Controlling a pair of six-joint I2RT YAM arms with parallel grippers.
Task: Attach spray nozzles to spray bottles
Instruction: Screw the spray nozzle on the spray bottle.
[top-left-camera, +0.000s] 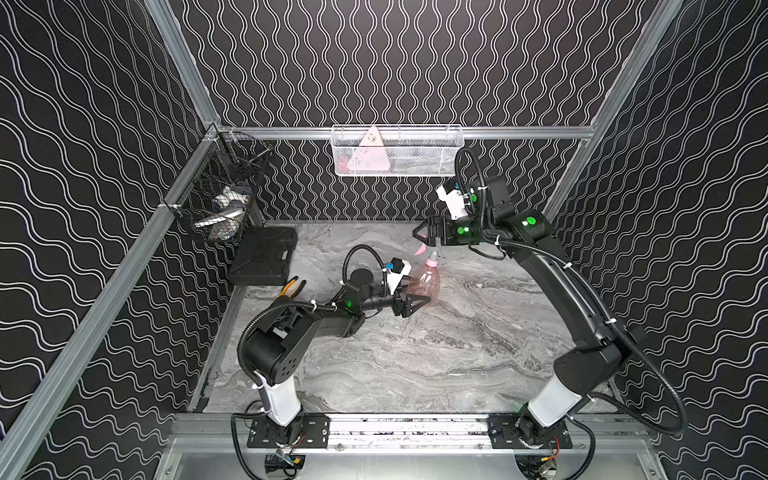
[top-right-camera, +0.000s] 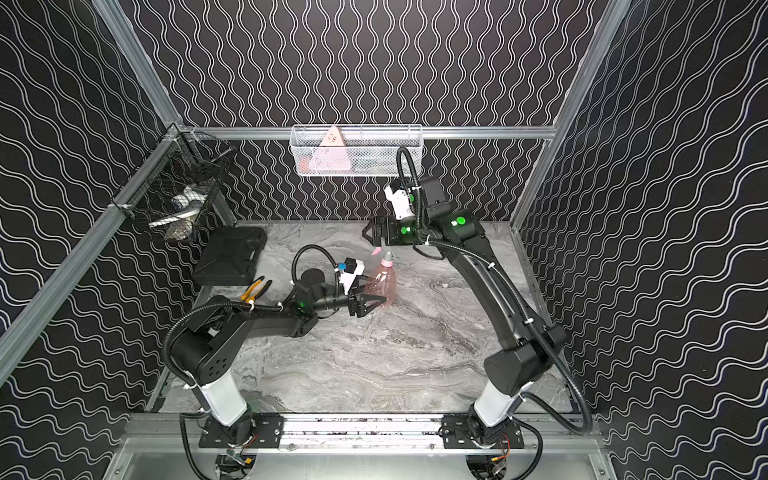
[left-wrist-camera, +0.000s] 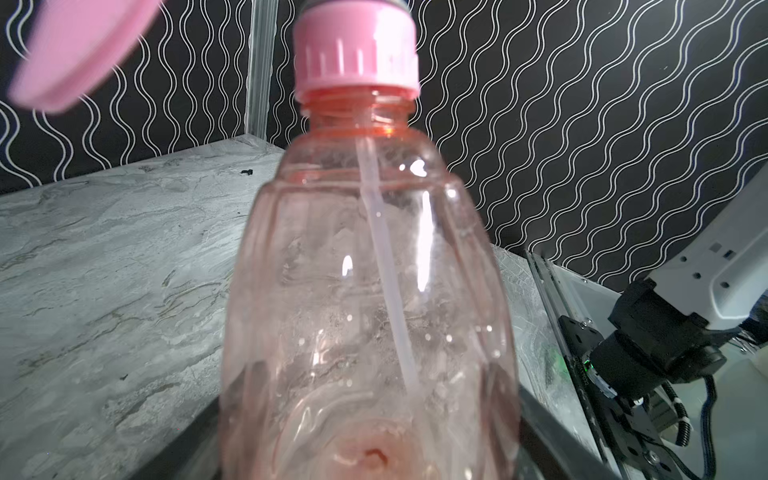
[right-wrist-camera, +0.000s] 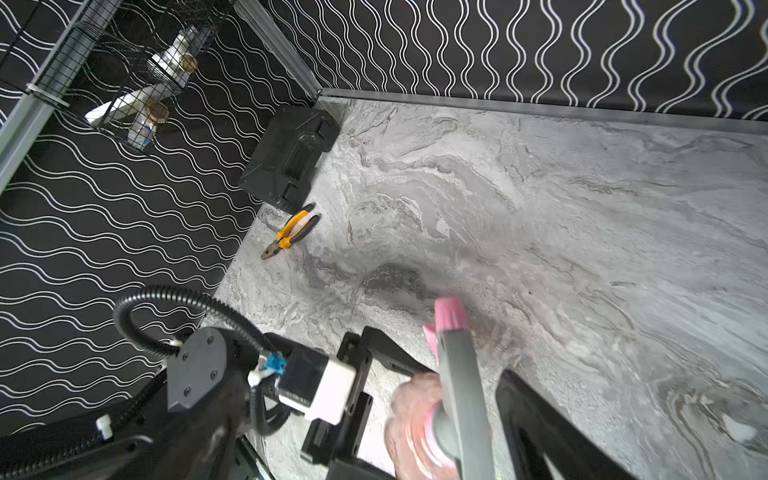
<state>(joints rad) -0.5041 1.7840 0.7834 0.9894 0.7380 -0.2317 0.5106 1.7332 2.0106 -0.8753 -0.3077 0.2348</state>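
Left fingers (top-left-camera: 417, 300) pinch the spray bottle (top-left-camera: 427, 281), its base partly hidden; right fingers (top-left-camera: 424, 227) spread.

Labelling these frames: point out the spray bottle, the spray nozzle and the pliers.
spray bottle (left-wrist-camera: 365, 299), left wrist view, middle of its translucent pink body.
spray nozzle (left-wrist-camera: 355, 58), left wrist view, its ribbed pink collar.
pliers (right-wrist-camera: 291, 227), right wrist view, on a yellow handle.
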